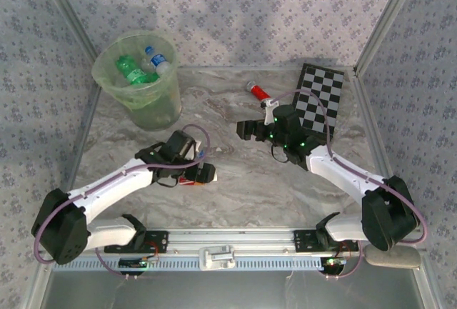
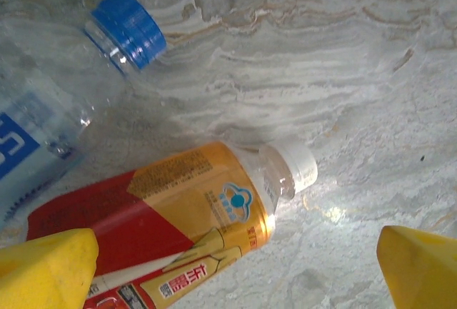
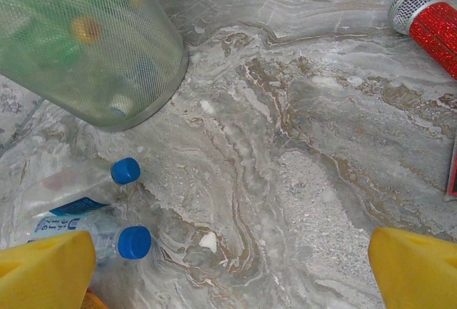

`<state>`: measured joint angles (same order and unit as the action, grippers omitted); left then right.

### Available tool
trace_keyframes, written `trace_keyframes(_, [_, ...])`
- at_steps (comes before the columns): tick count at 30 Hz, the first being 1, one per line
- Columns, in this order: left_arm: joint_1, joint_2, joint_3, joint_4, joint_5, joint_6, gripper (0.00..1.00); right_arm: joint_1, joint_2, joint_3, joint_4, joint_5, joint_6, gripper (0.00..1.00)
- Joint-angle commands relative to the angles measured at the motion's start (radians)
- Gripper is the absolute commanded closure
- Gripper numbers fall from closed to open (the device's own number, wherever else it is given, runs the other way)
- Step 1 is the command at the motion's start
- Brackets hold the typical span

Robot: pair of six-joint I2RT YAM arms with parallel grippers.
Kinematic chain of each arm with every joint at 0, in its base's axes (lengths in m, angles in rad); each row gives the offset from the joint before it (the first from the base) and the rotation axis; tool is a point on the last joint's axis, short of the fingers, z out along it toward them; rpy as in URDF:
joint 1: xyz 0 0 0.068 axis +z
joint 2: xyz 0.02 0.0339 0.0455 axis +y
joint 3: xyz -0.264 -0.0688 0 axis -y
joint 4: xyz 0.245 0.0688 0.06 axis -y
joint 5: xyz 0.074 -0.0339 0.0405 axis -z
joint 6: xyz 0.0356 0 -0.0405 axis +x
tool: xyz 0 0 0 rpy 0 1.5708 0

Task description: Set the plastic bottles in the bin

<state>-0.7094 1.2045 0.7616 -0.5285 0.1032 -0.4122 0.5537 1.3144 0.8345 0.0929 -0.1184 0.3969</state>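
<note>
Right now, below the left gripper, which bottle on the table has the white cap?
The bottle with the red-and-orange label, lying on its side. The clear bottle beside it, blue-labelled, has a blue cap instead.

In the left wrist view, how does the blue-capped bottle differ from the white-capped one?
The blue-capped bottle is clear with a blue label; the white-capped bottle wears an orange-and-red label. The blue-capped bottle sits higher in the picture, cut off at the left edge; the white-capped bottle lies lower, nearer the middle. Both lie sideways on the table, caps on.
</note>
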Motion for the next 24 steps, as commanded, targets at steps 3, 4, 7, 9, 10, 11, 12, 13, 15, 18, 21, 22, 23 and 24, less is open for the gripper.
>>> trace_keyframes(3, [-0.016, -0.028, -0.029, -0.079, -0.017, -0.029, 0.0, -0.011, -0.016, 0.001, 0.006, 0.0, 0.019, 0.0])
trace_keyframes(4, [-0.019, -0.033, -0.035, -0.08, -0.016, -0.036, 0.0, -0.011, -0.015, 0.002, 0.007, -0.001, 0.019, 0.0])
trace_keyframes(7, [-0.029, -0.044, -0.05, -0.088, -0.015, -0.057, 0.0, -0.014, -0.013, 0.003, 0.01, -0.004, 0.022, 0.0])
trace_keyframes(9, [-0.036, -0.05, -0.061, -0.088, -0.014, -0.073, 0.0, -0.015, -0.011, 0.003, 0.014, -0.007, 0.024, 0.0])
trace_keyframes(10, [-0.041, -0.051, -0.064, -0.089, -0.013, -0.078, 0.0, -0.015, -0.008, 0.004, 0.015, -0.01, 0.024, 0.0])
trace_keyframes(11, [-0.045, -0.05, -0.065, -0.089, -0.013, -0.083, 0.0, -0.016, -0.007, 0.004, 0.016, -0.011, 0.026, 0.0])
trace_keyframes(12, [-0.051, -0.051, -0.068, -0.09, -0.014, -0.089, 0.0, -0.016, -0.005, 0.003, 0.018, -0.013, 0.026, 0.0])
trace_keyframes(13, [-0.056, -0.05, -0.07, -0.089, -0.013, -0.093, 0.0, -0.016, -0.005, 0.003, 0.021, -0.013, 0.028, 0.0])
trace_keyframes(15, [-0.068, -0.045, -0.074, -0.088, -0.014, -0.102, 0.0, -0.017, -0.002, 0.003, 0.026, -0.017, 0.031, 0.0])
trace_keyframes(18, [-0.085, -0.035, -0.07, -0.096, -0.021, -0.106, 0.0, -0.018, -0.002, 0.0, 0.031, -0.02, 0.032, 0.0])
trace_keyframes(21, [-0.101, -0.031, -0.057, -0.111, -0.038, -0.106, 0.0, -0.018, -0.002, -0.007, 0.034, -0.018, 0.036, 0.0])
trace_keyframes(22, [-0.105, -0.031, -0.052, -0.117, -0.043, -0.107, 0.0, -0.02, -0.002, -0.009, 0.036, -0.019, 0.036, 0.0])
trace_keyframes(23, [-0.11, -0.032, -0.047, -0.125, -0.046, -0.109, 0.0, -0.019, -0.002, -0.011, 0.039, -0.018, 0.035, 0.0])
trace_keyframes(24, [-0.112, -0.035, -0.04, -0.133, -0.047, -0.112, 0.0, -0.019, -0.001, -0.014, 0.041, -0.017, 0.037, 0.0])
